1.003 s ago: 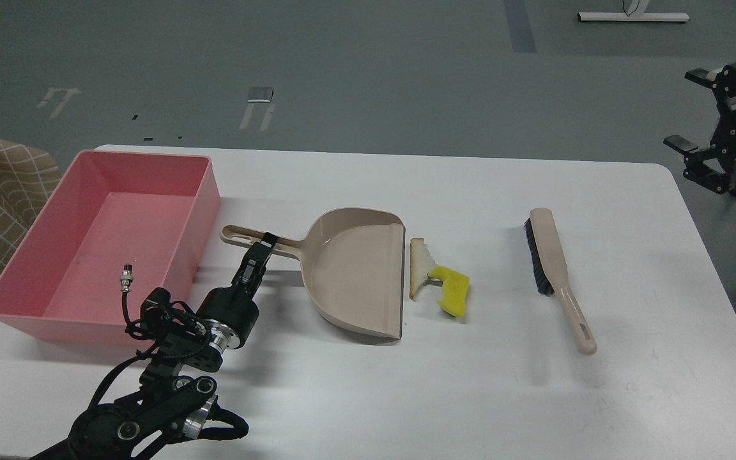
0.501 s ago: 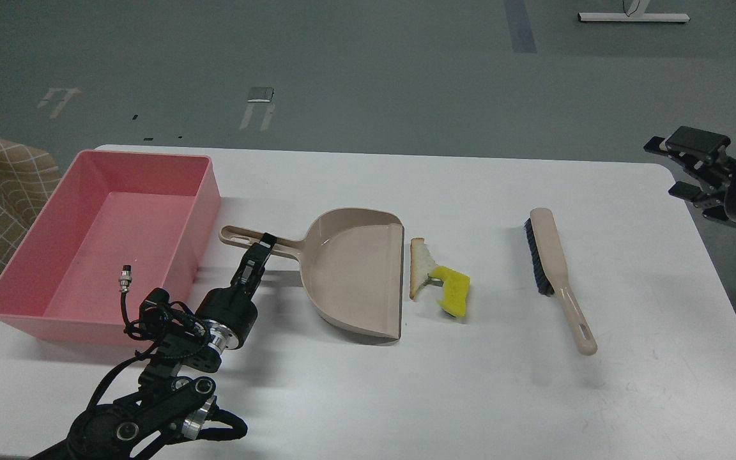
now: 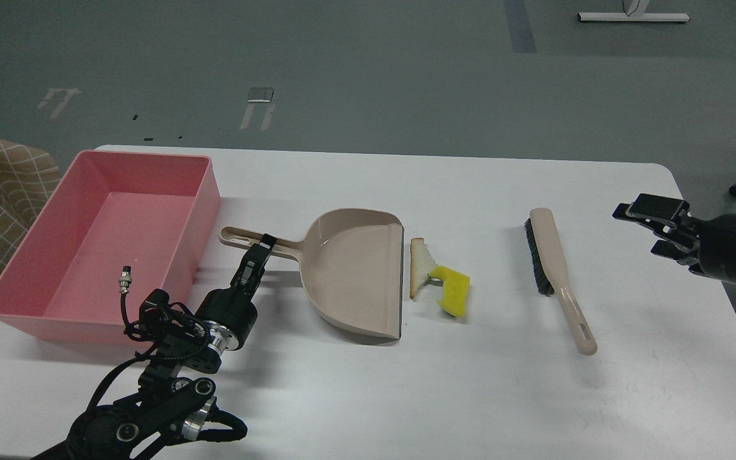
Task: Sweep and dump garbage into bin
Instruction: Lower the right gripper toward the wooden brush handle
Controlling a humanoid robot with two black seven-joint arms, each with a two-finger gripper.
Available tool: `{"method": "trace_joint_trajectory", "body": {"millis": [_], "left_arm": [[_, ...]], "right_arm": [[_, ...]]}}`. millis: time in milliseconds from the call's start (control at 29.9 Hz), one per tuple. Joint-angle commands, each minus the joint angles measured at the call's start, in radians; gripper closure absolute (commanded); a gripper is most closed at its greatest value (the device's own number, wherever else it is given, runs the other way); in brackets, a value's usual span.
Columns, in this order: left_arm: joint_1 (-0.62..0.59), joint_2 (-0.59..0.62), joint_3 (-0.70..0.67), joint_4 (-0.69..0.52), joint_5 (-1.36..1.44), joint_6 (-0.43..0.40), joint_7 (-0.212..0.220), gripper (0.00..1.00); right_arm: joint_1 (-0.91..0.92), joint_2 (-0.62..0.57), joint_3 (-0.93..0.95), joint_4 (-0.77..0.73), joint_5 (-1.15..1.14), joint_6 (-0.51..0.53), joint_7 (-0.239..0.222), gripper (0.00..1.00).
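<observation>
The beige dustpan [image 3: 356, 271] is taken as the landmark on the white table [image 3: 406, 396]. Its open lip is turned toward the garbage, so that a short push would carry the scraps inside. The bread wedge [image 3: 419, 267] is seen just beside that lip, and the yellow sponge chunk [image 3: 453, 291] lies touching the bread on the side away from the pan. The pink bin [image 3: 106, 236] is placed beyond the pan's handle end, close enough for tipping, and appears empty. The brush [image 3: 556, 275] is laid flat, well apart from the pan, past the scraps, bristles toward them.

The left end effector [image 3: 259, 255] is positioned at the dustpan handle [image 3: 259, 237]; it is seen dark and end-on, and the handle is clamped. The right end effector [image 3: 652, 223] is held above the table's edge, farther from the pan than the brush, with a wide gap visible between its fingers and nothing held. It is judged that the brush must be grasped before sweeping.
</observation>
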Motion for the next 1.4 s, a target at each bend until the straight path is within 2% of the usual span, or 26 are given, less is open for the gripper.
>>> {"method": "trace_joint_trajectory", "body": {"millis": [0, 401, 835, 1036, 1370], "left_arm": [[0.0, 0.0, 0.0, 0.0, 0.0, 0.0, 0.0, 1.0], [0.002, 0.001, 0.0, 0.0, 0.0, 0.0, 0.0, 1.0], [-0.001, 0.0, 0.0, 0.002, 0.0, 0.0, 0.002, 1.0], [0.005, 0.001, 0.002, 0.002, 0.0, 0.0, 0.0, 1.0], [0.008, 0.0, 0.002, 0.002, 0.0, 0.0, 0.002, 1.0]], "right_arm": [[0.0, 0.0, -0.002, 0.02, -0.043, 0.0, -0.005, 0.16], [0.02, 0.014, -0.124, 0.038, -0.106, 0.0, -0.005, 0.16], [0.061, 0.026, -0.139, 0.089, -0.115, 0.0, -0.007, 0.17], [0.061, 0.028, -0.176, 0.103, -0.132, 0.0, -0.037, 0.19], [0.052, 0.023, -0.213, 0.103, -0.161, 0.0, -0.04, 0.19]]}}
